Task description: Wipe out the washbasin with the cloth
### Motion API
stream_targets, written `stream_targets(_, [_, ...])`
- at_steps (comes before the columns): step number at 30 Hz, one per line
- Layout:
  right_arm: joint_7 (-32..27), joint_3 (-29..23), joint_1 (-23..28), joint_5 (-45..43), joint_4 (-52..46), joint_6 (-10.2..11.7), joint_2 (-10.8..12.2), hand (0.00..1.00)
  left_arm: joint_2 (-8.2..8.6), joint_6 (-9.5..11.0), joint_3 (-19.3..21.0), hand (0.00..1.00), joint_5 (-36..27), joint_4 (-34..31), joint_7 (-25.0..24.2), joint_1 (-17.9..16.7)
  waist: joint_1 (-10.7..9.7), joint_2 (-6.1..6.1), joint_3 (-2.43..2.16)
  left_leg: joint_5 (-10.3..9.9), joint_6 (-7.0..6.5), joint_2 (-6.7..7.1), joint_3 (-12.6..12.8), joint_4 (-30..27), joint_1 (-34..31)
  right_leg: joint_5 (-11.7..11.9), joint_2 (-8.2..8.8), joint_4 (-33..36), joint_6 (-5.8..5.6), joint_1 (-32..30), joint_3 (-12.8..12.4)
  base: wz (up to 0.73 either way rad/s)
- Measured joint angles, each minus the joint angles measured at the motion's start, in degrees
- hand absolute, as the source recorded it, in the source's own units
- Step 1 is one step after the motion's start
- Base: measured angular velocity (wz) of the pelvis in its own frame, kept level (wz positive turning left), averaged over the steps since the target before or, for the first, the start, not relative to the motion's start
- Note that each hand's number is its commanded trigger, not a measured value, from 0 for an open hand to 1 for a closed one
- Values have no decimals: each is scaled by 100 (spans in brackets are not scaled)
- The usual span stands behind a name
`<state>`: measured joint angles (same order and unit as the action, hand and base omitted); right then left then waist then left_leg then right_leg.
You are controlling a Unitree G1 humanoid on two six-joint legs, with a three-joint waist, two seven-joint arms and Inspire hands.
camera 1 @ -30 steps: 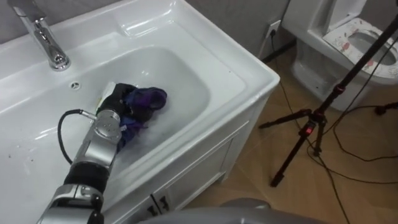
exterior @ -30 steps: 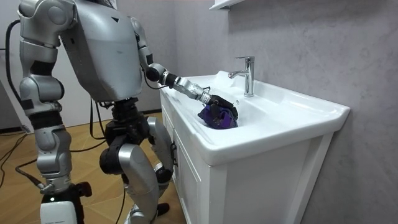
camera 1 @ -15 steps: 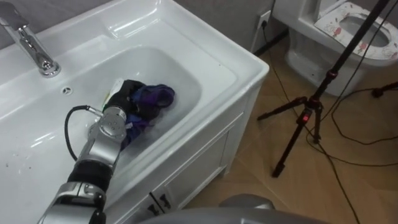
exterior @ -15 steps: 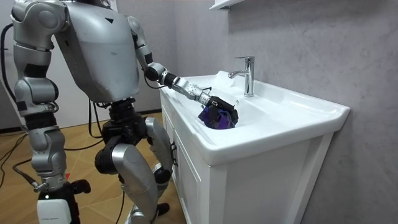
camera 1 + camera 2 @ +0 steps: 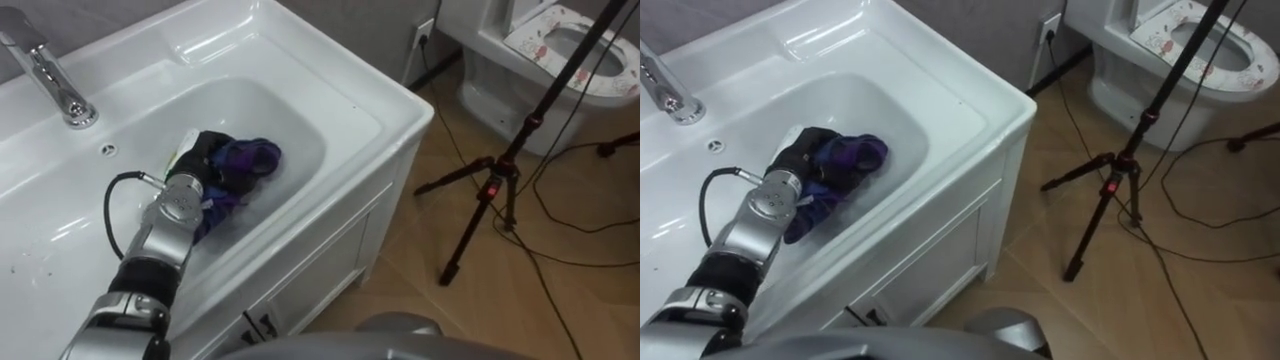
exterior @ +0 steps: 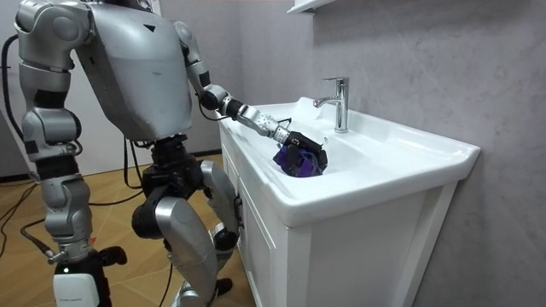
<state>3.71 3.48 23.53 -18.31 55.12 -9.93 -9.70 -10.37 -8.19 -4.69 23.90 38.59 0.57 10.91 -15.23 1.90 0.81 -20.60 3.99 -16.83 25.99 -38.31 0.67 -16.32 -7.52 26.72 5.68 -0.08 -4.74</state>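
**A:** What's seen from the left eye view?

**B:** A white basin (image 5: 330,75) is looked down on, with a chrome faucet (image 5: 50,70) at the back left. A bunched purple cloth (image 5: 252,158) is lying in the bowl. The left hand (image 5: 203,155) is laid on top of it from the lower left, and its dark fingers are curled into the folds, so the cloth is being gripped. A white cabinet (image 5: 320,270) is seen under the basin. Off to the right, a black tripod (image 5: 500,190) is stood on the wooden floor (image 5: 560,300) and a toilet (image 5: 560,60) is seen beyond it.

**A:** And the room view?

**B:** The robot is stood right up against the cabinet front, leaning a bit, with the left arm stretched out over the rim. The cloth is held down inside the bowl, near the front wall and well short of the faucet. The right hand (image 6: 78,286) is hung low at the room view's left bottom edge, and whether it's open or closed can't be told.

**A:** Right eye view?

**B:** Pretty much the same scene. The cloth is clutched in the right part of the bowl, and the purple part is spread toward the right of the hand.
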Motion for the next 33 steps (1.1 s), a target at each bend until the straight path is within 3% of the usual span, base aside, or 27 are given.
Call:
stream_targets(3, [-47,-38,64,-27,-11,-46,-12,0,-1,197,26,100,195,288,110,1,110,33,-1,1,-1,28,-4,78,72,0,4,-7,2,80,-22,-2])
stream_targets(6, [-57,-56,85,-44,-23,-64,-12,0,-13,246,48,100,349,450,180,-26,163,65,-13,2,2,64,-129,136,91,-55,2,-16,7,135,-63,9])
stream_targets(10, [-72,-264,92,-76,-130,-64,9,0,-32,344,463,100,798,532,218,-151,349,9,-11,1,1,60,-128,116,64,-17,26,-27,-2,98,-19,-5])
stream_targets(12, [-114,-266,157,-81,-174,-61,8,0,-69,349,626,100,1079,564,310,-232,388,5,-40,1,2,63,-118,163,68,11,32,-78,-19,121,33,10])
stream_targets(14, [-121,-342,208,-135,-220,-40,8,0,-207,355,742,100,1398,598,428,-352,549,-42,-90,1,2,106,-177,225,79,40,27,-110,-10,123,47,2])
stream_targets(16, [-135,-495,167,-209,-209,-40,-1,0,-305,353,894,100,1595,673,553,-442,632,-91,-110,1,2,168,-334,314,92,41,31,-111,-11,125,51,4])
stream_targets(18, [-180,-491,152,-274,-202,-45,-18,0,-417,351,1049,100,1764,757,661,-470,744,-132,-106,2,3,162,-329,374,108,37,41,-100,-2,124,101,9])
stream_targets(24, [-232,-502,112,-265,-202,-13,-44,0,-551,313,1282,100,2380,752,789,-501,930,-211,-105,4,10,165,-393,453,46,3,48,-103,67,105,284,17])
stream_targets(28, [-268,-598,55,-251,-208,-8,-100,0,-662,282,1415,100,2775,745,788,-565,1087,-408,-109,8,15,156,-442,389,-28,25,52,-100,62,85,338,5])
stream_targets(33, [-282,-622,-122,-251,-211,72,-131,0,-837,281,1416,100,3087,734,826,-593,1085,-472,-109,34,53,199,-566,400,-126,4,67,-100,71,31,398,7])
